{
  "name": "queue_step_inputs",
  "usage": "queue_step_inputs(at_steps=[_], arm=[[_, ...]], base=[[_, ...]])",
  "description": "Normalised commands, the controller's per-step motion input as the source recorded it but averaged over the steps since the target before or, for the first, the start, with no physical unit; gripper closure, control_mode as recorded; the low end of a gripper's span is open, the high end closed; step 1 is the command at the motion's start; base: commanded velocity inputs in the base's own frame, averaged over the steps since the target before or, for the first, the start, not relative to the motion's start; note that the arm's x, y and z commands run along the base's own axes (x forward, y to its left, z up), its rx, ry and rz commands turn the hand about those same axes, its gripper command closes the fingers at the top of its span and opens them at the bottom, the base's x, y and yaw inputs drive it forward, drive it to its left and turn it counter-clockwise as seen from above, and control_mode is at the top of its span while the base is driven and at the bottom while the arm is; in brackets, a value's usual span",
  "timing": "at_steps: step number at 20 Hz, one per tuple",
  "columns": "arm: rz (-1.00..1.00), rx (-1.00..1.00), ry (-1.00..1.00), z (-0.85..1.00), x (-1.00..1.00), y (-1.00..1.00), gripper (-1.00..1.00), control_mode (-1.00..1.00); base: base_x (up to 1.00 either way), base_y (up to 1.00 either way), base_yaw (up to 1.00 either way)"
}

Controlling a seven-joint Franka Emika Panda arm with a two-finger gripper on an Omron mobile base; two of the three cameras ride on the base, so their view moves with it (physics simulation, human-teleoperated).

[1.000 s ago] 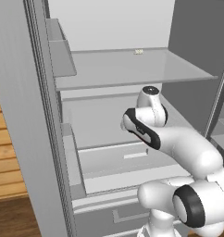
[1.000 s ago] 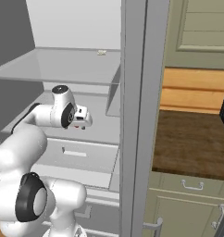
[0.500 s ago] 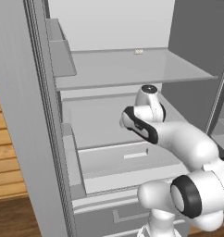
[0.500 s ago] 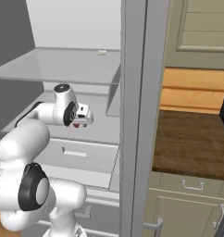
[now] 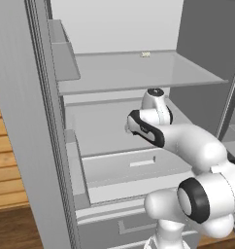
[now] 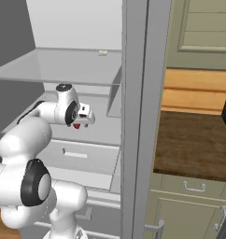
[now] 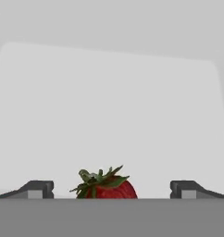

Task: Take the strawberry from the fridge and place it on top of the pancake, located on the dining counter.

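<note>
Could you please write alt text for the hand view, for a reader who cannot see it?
A red strawberry with green leaves sits on a pale grey fridge shelf, between the two dark fingertips of the open gripper, which stand wide apart on either side without touching it.

A home kitchen: an open grey fridge with pale shelves stands beside sage-green cabinets and a dark wood-grain countertop, under wood-panelled walls.
</note>
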Motion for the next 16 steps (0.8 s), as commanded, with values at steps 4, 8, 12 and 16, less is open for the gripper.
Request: queue_step_inputs(at_steps=[4, 8, 12, 16], arm=[[0.0, 0.0, 0.0, -0.2, 0.0, 0.0, -1.0, -1.0], [0.0, 0.0, 0.0, -0.2, -0.02, 0.0, 1.0, -1.0], [-0.01, 0.0, 0.0, -0.08, -0.15, 0.0, 1.0, -1.0], [-0.03, 0.0, -0.03, -0.01, -0.25, 0.0, 1.0, -1.0]], base=[[0.0, 0.0, 0.0], [0.0, 0.0, 0.0], [0.0, 0.0, 0.0], [0.0, 0.0, 0.0]])
